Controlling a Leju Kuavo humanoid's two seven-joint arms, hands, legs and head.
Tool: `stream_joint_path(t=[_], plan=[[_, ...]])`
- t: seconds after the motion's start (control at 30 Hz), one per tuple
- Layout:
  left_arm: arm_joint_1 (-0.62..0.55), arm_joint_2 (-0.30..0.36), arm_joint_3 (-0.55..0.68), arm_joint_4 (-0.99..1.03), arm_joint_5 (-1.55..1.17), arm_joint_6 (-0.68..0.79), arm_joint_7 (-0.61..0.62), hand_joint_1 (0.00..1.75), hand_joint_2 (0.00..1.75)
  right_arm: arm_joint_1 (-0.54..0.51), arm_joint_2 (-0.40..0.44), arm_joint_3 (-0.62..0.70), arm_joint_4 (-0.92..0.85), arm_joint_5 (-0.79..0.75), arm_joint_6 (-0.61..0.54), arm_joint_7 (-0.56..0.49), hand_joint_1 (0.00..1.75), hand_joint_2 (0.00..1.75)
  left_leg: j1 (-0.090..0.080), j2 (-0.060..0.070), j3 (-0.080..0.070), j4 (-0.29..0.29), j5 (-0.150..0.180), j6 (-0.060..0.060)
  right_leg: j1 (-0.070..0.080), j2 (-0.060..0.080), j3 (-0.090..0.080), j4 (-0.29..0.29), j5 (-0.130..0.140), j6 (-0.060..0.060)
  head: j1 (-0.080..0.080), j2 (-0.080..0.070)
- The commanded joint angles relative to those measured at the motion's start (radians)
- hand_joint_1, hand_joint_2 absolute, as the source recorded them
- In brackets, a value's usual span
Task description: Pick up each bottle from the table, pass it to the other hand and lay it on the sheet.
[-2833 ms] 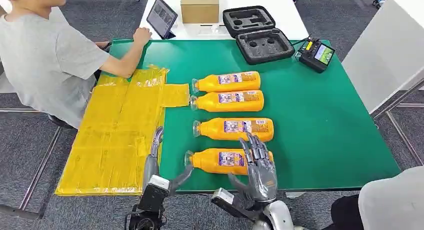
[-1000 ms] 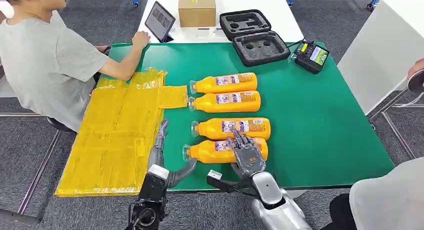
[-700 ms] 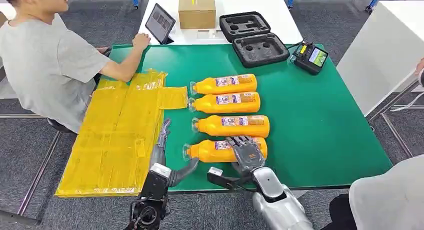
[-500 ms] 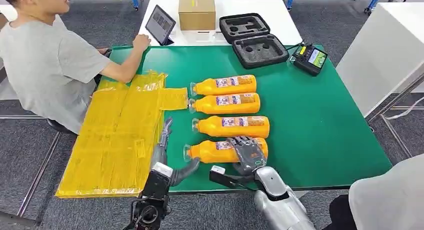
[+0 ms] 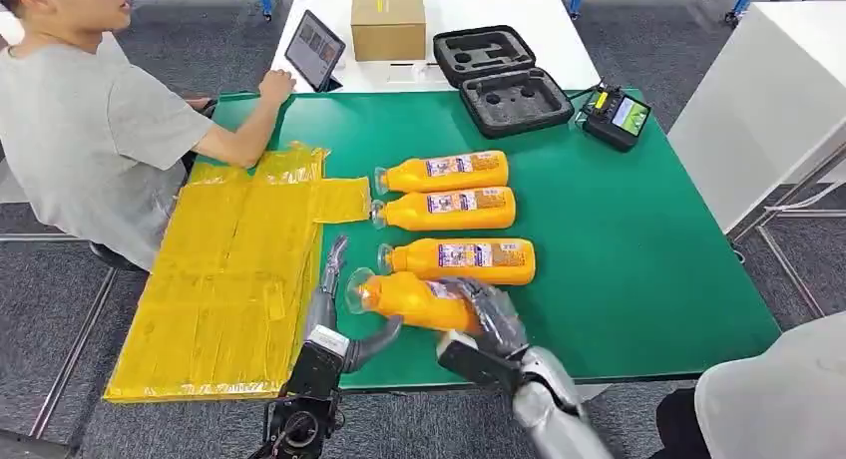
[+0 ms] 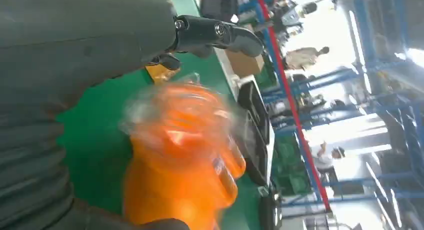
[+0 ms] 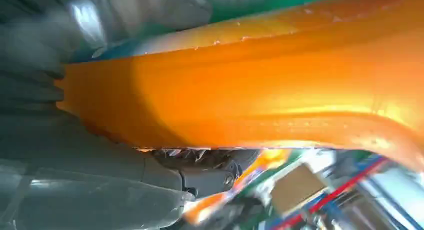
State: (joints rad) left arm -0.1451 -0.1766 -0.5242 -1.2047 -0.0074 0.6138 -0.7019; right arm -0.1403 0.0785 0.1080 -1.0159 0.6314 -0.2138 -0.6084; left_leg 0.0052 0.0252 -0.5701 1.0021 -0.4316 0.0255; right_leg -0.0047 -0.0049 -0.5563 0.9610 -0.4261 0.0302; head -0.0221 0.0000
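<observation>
The orange bottle (image 5: 414,299) looks glossy, smooth plastic with a clear cap. The yellow sheet (image 5: 234,269) is shiny, crinkled film. The counter (image 5: 638,239) has a matt green surface. The box (image 5: 387,24) is plain brown cardboard.

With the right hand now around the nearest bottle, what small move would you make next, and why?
Probably carry the bottle a little further toward the left hand. The right hand grips its base end, its capped end points at the left hand, which waits open beside the yellow sheet, not yet touching the bottle.
</observation>
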Motion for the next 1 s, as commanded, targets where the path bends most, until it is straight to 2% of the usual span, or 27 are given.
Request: stream_joint_path(t=[0.03,0.13,0.2,0.5,0.57,0.63,0.73,0.83,0.9,0.93,1.0], plan=[[0.013,-0.033,0.05,-0.022,0.131,0.017,0.004,0.0,1.75,0.164,0.077,-0.069,-0.297,-0.3,-0.047,-0.059,1.75,1.75,0.0,-0.008,-0.006,0.001,0.0,-0.002,0.0,-0.005,-0.005,0.002,-0.003,-0.001,0.0,0.0],[0.017,-0.04,0.057,-0.008,0.168,-0.001,0.004,0.0,1.75,0.163,0.082,-0.069,-0.308,-0.321,-0.071,-0.075,1.75,1.75,0.0,-0.003,-0.014,0.0,0.0,-0.001,0.0,0.0,-0.011,0.002,-0.001,0.0,0.0,0.0],[0.017,-0.04,0.057,-0.008,0.168,-0.001,0.004,0.0,1.75,0.163,0.082,-0.069,-0.308,-0.321,-0.071,-0.075,1.75,1.75,-0.001,-0.005,-0.017,-0.001,0.001,-0.001,-0.001,-0.002,-0.014,0.001,-0.001,0.0,0.0,0.0],[0.017,-0.04,0.057,-0.008,0.168,-0.001,0.004,0.0,1.75,0.163,0.082,-0.069,-0.308,-0.321,-0.071,-0.075,1.75,1.75,-0.001,-0.006,-0.022,0.0,0.001,-0.001,-0.002,-0.002,-0.019,0.001,-0.001,-0.001,0.0,0.0],[0.021,-0.057,0.072,0.015,0.239,-0.014,0.004,0.0,1.75,0.171,0.082,-0.052,-0.331,-0.363,-0.108,-0.09,1.75,1.75,-0.001,-0.006,-0.022,-0.001,0.001,-0.001,-0.003,-0.003,-0.019,0.001,-0.001,-0.001,0.0,0.0],[0.033,-0.064,0.08,-0.018,0.228,0.02,0.004,0.0,1.75,0.189,0.072,-0.014,-0.37,-0.356,-0.191,-0.09,1.75,1.75,-0.001,-0.006,-0.022,0.0,0.001,-0.001,-0.002,-0.003,-0.019,0.001,-0.001,-0.001,0.0,0.0],[0.064,-0.069,0.112,-0.122,0.161,0.043,0.004,0.0,1.75,0.17,0.067,-0.004,-0.326,-0.366,-0.228,-0.09,1.75,1.75,-0.001,-0.005,-0.024,0.001,0.001,0.0,-0.002,-0.002,-0.021,0.001,-0.001,0.0,0.0,0.0],[0.049,-0.045,0.072,-0.047,0.262,-0.081,0.015,0.0,1.75,0.144,0.061,0.001,-0.279,-0.374,-0.251,-0.09,1.75,1.75,-0.001,-0.004,-0.022,0.0,0.0,-0.001,-0.002,0.0,-0.02,0.0,-0.001,-0.001,0.0,0.0],[0.029,0.005,-0.017,-0.004,0.357,-0.228,0.113,0.0,1.75,0.127,0.042,0.032,-0.255,-0.38,-0.285,-0.09,1.75,1.75,-0.001,-0.006,-0.021,-0.002,0.001,-0.001,-0.002,-0.002,-0.018,-0.001,-0.001,-0.001,0.0,0.0],[0.03,0.016,-0.041,0.011,0.383,-0.283,0.124,0.0,1.75,0.109,0.041,0.034,-0.23,-0.403,-0.281,-0.09,1.75,1.75,-0.001,-0.006,-0.022,-0.002,0.002,0.0,-0.002,-0.003,-0.019,-0.001,0.0,0.0,0.0,0.0],[0.024,0.026,-0.076,0.019,0.341,-0.279,0.076,0.0,1.75,0.063,0.042,0.024,-0.163,-0.414,-0.295,-0.09,1.75,1.75,-0.001,-0.005,-0.022,-0.002,0.002,0.0,-0.003,-0.002,-0.019,-0.001,0.0,0.0,0.0,0.0]])
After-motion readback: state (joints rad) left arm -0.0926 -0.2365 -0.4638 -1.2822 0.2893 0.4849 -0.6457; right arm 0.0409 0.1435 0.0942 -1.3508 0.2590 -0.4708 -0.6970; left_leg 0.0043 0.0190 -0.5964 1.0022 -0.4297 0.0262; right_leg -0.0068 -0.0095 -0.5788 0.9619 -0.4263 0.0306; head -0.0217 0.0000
